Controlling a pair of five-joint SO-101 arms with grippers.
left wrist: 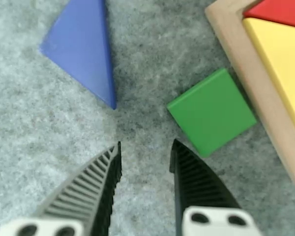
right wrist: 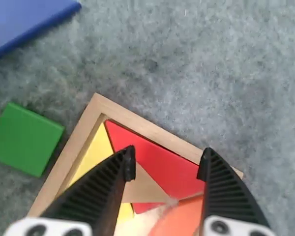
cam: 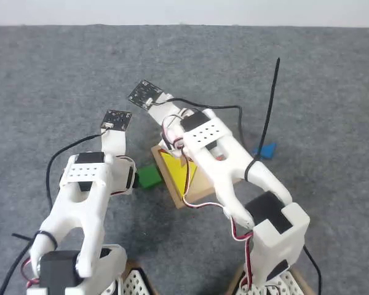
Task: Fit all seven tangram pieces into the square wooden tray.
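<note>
The square wooden tray (cam: 179, 198) lies under the right arm. In the right wrist view my right gripper (right wrist: 168, 156) hangs open above the tray (right wrist: 147, 123), over a red triangle (right wrist: 160, 162), a yellow piece (right wrist: 96, 152) and an orange piece (right wrist: 179, 221). A green square (left wrist: 211, 113) lies on the felt just outside the tray rim (left wrist: 236, 49). My left gripper (left wrist: 145, 147) is open and empty, close beside the green square's near corner. A blue triangle (left wrist: 83, 49) lies farther off on the felt. The green square (cam: 149, 177) sits between the left arm and the tray.
Another blue piece (cam: 265, 150) lies on the grey felt to the right of the tray, beside a black cable (cam: 267, 110). Bare tray floor (right wrist: 142, 189) shows between the seated pieces. The far half of the table is open felt.
</note>
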